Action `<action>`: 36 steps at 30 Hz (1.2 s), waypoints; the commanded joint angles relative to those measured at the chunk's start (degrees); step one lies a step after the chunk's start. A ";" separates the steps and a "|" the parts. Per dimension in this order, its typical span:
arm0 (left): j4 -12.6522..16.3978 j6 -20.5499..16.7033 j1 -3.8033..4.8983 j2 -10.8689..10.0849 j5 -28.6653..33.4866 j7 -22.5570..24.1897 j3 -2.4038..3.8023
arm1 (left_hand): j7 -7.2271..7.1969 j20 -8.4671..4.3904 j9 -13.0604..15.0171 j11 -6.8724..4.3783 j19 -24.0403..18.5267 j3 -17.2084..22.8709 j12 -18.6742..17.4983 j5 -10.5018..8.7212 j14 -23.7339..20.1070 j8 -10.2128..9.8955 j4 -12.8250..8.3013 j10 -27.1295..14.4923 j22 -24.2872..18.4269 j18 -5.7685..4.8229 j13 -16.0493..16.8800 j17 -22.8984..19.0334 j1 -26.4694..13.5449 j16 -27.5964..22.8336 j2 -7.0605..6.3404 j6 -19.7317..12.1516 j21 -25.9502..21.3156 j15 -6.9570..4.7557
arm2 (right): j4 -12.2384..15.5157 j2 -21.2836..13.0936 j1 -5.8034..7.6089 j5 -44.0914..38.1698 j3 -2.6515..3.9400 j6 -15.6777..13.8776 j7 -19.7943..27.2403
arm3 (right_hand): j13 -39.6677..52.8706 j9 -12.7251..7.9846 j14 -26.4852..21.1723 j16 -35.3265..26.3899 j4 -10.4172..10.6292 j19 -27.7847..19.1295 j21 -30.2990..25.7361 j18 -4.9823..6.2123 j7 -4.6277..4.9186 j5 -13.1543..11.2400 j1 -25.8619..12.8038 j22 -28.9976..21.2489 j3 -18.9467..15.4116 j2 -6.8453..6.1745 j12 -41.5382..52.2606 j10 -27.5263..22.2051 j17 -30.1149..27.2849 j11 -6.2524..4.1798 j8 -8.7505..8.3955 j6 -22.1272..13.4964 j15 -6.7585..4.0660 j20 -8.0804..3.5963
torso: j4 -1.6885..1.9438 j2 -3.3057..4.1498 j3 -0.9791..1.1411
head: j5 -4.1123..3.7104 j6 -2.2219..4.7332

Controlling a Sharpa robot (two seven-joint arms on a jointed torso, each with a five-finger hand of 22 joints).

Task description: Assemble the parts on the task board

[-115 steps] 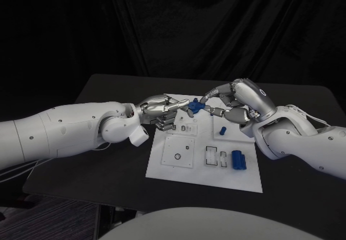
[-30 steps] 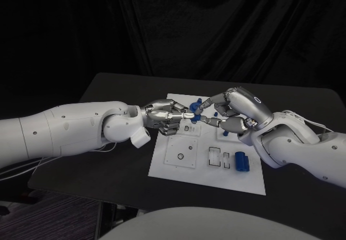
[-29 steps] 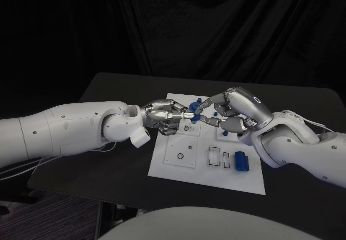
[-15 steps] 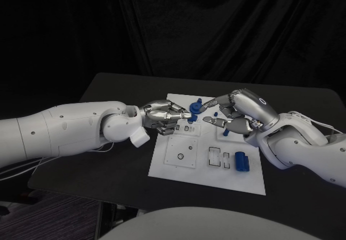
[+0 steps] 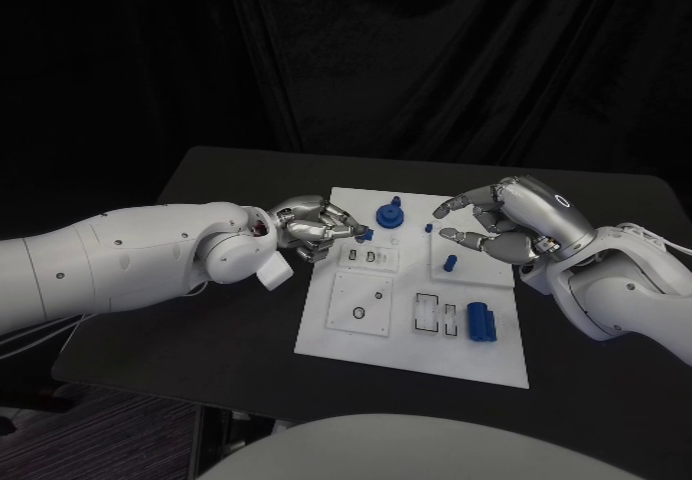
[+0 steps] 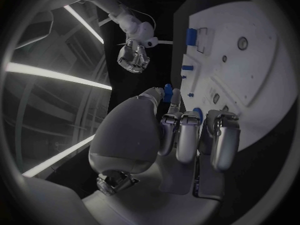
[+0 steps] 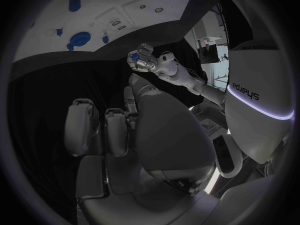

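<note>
At centre frame lies the white task board [image 5: 411,340], with a blue knob-like part [image 5: 389,214] standing near its upper edge. Left of that, the left hand [image 5: 310,228] curls its fingers around a small blue part [image 5: 364,235]. Right of the knob, the right hand [image 5: 505,225] hovers, fingers spread, holding nothing.

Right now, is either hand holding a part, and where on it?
The left hand pinches a small blue part at its fingertips; the grip spot is too small to tell. The right hand holds nothing, fingers apart above the task board.
</note>
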 commanded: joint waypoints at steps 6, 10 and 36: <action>-0.93 -12.85 2.10 1.52 -24.31 -11.74 0.06 | -0.26 -0.69 4.30 -0.21 5.93 10.55 0.21 -1.29 6.07 0.56 -9.29 5.84 15.09 -0.36 15.06 15.09 -0.90 -0.25 -0.50 -0.07 -0.20 -0.46 | -0.15 0.03 0.68 -1.13 0.06 1.25 -4.11 | 10.61 0.12 3.15 -0.33 0.55 -0.15 -0.23 0.91 0.12 -0.33 0.26 10.21 0.03 -0.14 -0.46 1.30 6.89 0.43 0.08 0.65 0.36 0.54 | -0.05 -0.08 0.18 | -1.43 0.00; -1.11 -12.83 2.65 2.75 -30.66 -17.45 0.06 | -0.31 -0.85 4.12 -0.27 5.93 11.13 0.21 -1.85 6.07 0.62 -9.51 5.84 15.09 -0.36 15.06 15.09 -1.10 -0.25 -0.71 0.08 -0.20 -0.54 | -0.45 0.27 0.80 -1.13 0.06 1.50 -4.30 | 10.62 0.13 3.18 -0.28 0.57 -0.11 -0.16 0.90 0.12 -0.33 0.34 10.24 0.07 -0.09 -0.45 1.31 6.93 0.47 0.09 0.75 0.39 0.58 | -0.36 -0.15 0.39 | -2.00 0.00; -2.17 -7.27 3.26 10.92 -37.70 -36.08 0.06 | -1.17 -2.65 1.99 -1.23 5.93 18.24 0.21 -3.59 6.07 0.53 -12.25 5.84 15.09 -0.36 15.06 15.09 -6.31 -0.25 -3.31 2.90 -0.20 -1.54 | -1.24 1.12 1.11 -1.13 0.04 1.16 -4.36 | 11.13 0.35 3.60 0.49 0.85 0.70 1.30 0.59 0.05 0.60 1.11 10.72 0.30 0.09 -0.03 1.97 7.71 0.71 0.40 2.38 0.60 0.86 | -1.13 -1.71 1.94 | -2.88 0.00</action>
